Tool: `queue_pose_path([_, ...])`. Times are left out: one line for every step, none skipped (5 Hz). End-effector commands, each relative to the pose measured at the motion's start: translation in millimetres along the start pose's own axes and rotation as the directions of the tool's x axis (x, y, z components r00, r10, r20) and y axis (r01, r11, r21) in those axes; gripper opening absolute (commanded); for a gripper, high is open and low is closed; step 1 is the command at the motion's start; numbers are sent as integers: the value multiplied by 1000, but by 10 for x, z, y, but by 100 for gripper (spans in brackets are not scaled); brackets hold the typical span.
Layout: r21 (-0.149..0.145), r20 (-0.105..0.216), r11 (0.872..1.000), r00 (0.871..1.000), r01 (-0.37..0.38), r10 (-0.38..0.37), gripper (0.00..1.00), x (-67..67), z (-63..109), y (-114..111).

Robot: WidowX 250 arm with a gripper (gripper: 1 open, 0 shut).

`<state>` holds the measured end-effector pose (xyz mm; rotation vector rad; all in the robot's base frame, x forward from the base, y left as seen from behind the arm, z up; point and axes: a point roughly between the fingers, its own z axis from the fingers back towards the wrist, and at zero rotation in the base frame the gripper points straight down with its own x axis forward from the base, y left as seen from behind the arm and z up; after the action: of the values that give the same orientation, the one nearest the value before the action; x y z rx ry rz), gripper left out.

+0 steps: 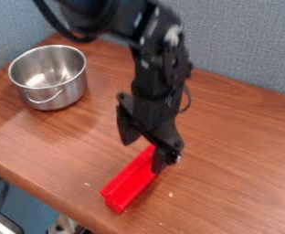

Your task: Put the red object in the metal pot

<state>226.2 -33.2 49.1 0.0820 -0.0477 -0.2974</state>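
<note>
Camera view, the only one: the gripper (150, 143) points down over the wooden table (59, 137), its dark fingers spread wide with nothing between them. One finger hangs to the left side of the arm, the other reaches down on the right and sits at the upper end of the block (134, 181).

The block lies flat on the table just below and slightly toward the camera from the gripper. Its long axis runs diagonally, from the upper end under the right finger down and left to the lower end near the table's front edge. So the gripper stands over the block's far end, not its middle. Whether the right finger already touches the red surface cannot be told; the frame is blurred there.

The pot (50, 75) sits well apart, up and to the left of the gripper, upright and seemingly empty.

Judging from this, the grasp depends on the fingers straddling the block's narrow width, across the diagonal rather than along it.
</note>
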Motion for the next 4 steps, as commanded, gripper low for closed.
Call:
queue_pose_path([-16,15,999,999,-42,42,100,69,-165,-43])
queue_pose_path([-21,6,996,996,-89,89,100,92,-225,-75])
queue_pose_path([-27,11,999,999,-38,39,0,142,-178,-83])
queue_pose_path([-39,7,999,1000,6,-6,0,169,-94,-77])
